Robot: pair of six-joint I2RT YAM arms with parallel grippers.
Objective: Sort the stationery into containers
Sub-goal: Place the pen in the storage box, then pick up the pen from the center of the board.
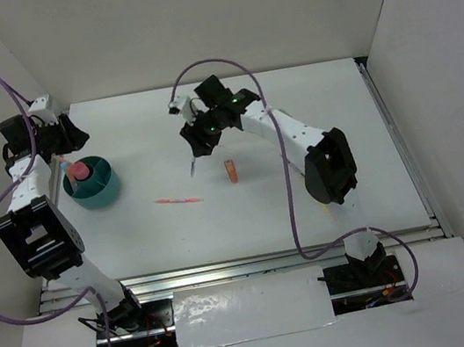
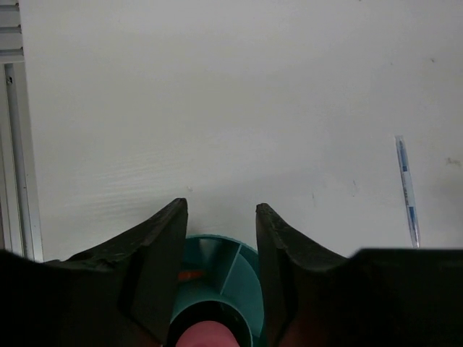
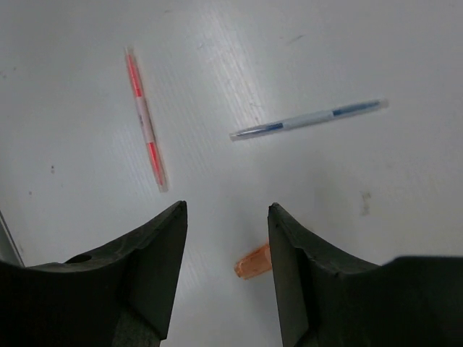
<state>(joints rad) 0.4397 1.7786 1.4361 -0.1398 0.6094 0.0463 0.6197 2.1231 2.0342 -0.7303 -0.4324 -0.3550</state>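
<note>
Teal tub [image 1: 101,198], at the overhead frame's left, already held a pink-capped tube [image 1: 78,171]; the left wrist view showed an orange item [image 2: 189,275] in another compartment. Your left gripper [image 2: 221,208] hung open above it. Your right gripper [image 3: 226,208], open and empty, hovered over what lay loose: a pink pen [image 3: 145,119], a blue pen [image 3: 307,119] and an orange stub [image 3: 253,262], so I'd judge you partway through.

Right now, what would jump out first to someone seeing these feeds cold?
The round teal tub sits at the table's left with a pink-capped tube poking up from it, and the left gripper is open just over it. Mid-table, three loose pieces lie by the open right gripper: a red-and-white pen, a blue pen and an orange stub.
</note>
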